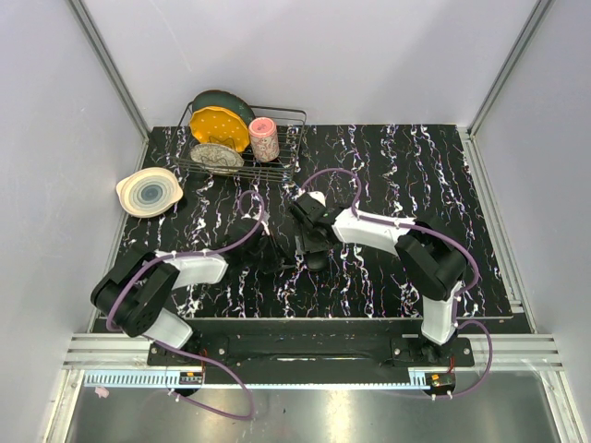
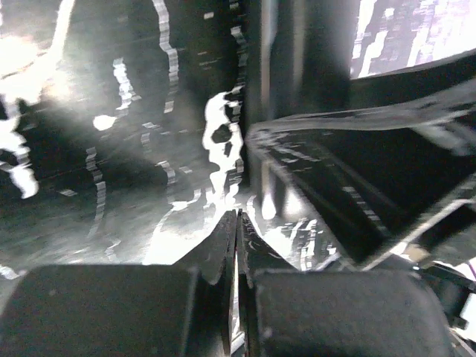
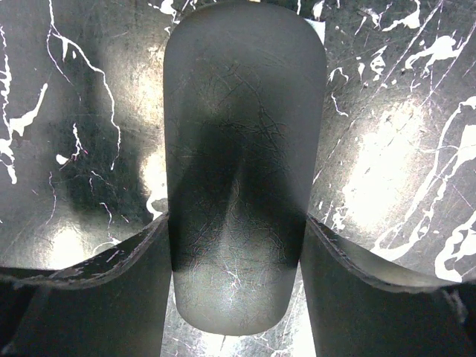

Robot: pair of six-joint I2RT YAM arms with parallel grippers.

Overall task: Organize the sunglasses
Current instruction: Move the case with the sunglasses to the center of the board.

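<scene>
- A black table [image 1: 397,185] with white marble-like veins carries everything.
- A dark wire dish rack [image 1: 294,138] stands at the table's far left corner.
- A round yellow plate [image 1: 219,127] stands on edge in the rack's left part.
- A dark green round dish [image 1: 226,100] stands just behind the yellow plate.
- A pale speckled plate [image 1: 217,157] leans low in front of the yellow plate.
- A pink cup [image 1: 265,140] stands upright in the rack, right of the plates.
- A cream bowl [image 1: 148,192] with grey-blue rings inside sits at the table's left edge, near the rack.
- A black oblong case [image 3: 242,171] with a leather-like grain and rounded ends lies on the table.
</scene>
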